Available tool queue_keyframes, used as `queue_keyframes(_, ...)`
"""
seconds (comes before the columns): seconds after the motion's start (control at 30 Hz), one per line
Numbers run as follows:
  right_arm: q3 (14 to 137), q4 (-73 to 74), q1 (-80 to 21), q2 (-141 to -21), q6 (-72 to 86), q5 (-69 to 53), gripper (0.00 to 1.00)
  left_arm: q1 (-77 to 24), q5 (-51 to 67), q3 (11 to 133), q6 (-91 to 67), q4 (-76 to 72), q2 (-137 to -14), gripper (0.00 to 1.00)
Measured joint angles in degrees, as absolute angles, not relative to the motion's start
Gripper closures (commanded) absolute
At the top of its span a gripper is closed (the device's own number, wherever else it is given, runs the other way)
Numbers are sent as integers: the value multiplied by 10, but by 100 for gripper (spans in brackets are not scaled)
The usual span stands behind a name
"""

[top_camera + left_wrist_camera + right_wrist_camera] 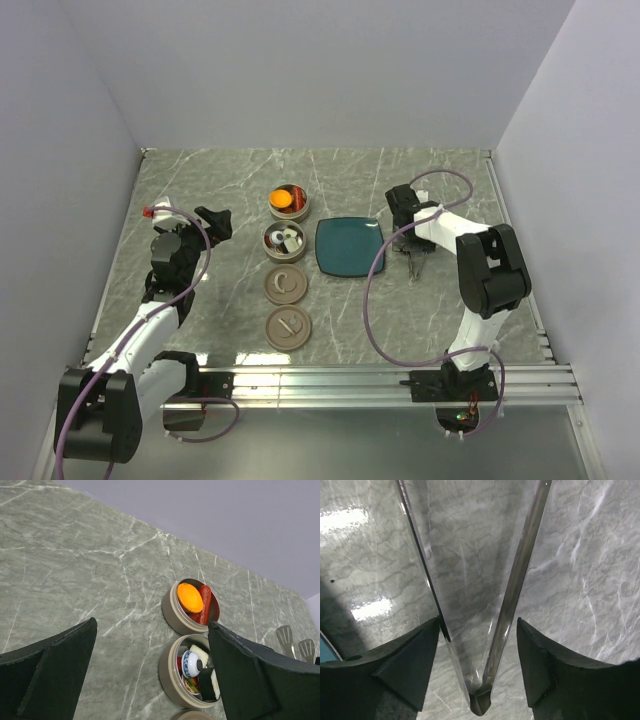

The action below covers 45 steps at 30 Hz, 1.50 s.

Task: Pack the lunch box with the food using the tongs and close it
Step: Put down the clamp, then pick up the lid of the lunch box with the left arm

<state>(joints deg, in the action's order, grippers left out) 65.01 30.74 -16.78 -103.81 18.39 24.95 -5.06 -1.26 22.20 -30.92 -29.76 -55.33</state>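
1. Top external view: the tongs (414, 264) lie on the marble table (200, 180), just right of the teal plate (349, 246). The right gripper (408, 245) sits directly over their far end. The left gripper (222, 222) hovers left of the two open lunch box tiers (287, 222), well apart from the tongs. Two round lids (286, 306) lie nearer the arm bases. Neither gripper's jaw spacing can be read from this height.

2. Left wrist view: the left gripper (152, 625) has its fingers (50, 680) spread wide with bare table and the open tiers in view between them. Ahead of it, the far tier (170, 611) holds an orange ball (190, 597) and a red sausage piece (206, 605). The near tier (167, 677) holds white cubes (199, 654) and other small pieces. This view shows these contents and the flat tong tips (285, 637) at the right edge.

3. Right wrist view: the right gripper (478, 622) straddles the tongs (512, 595) close to their hinge. Its jaws are parted. A gap separates the right-hand pad (545, 665) from the nearest tong arm, and contact at the other pad cannot be confirmed. The tong arms splay away in a V.
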Motion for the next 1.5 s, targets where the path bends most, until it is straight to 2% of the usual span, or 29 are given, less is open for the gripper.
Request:
queue_keyframes(0.3,639,307,-168,-1017,190,254,22,-51,-13,222,-309,-298,-553,0)
queue_keyframes(0.73,517,221,-218,-734,180,205,21,-51,-14,222,-313,-292,-549,1)
queue_keyframes(0.93,481,161,-255,-675,166,159,23,-61,-17,222,-321,-280,-516,2)
queue_keyframes(1.13,448,99,-268,-671,155,100,25,-157,-72,215,-321,-226,-448,5)
queue_keyframes(1.5,431,50,-281,-660,139,46,26,-303,-146,166,-348,-119,-354,18)
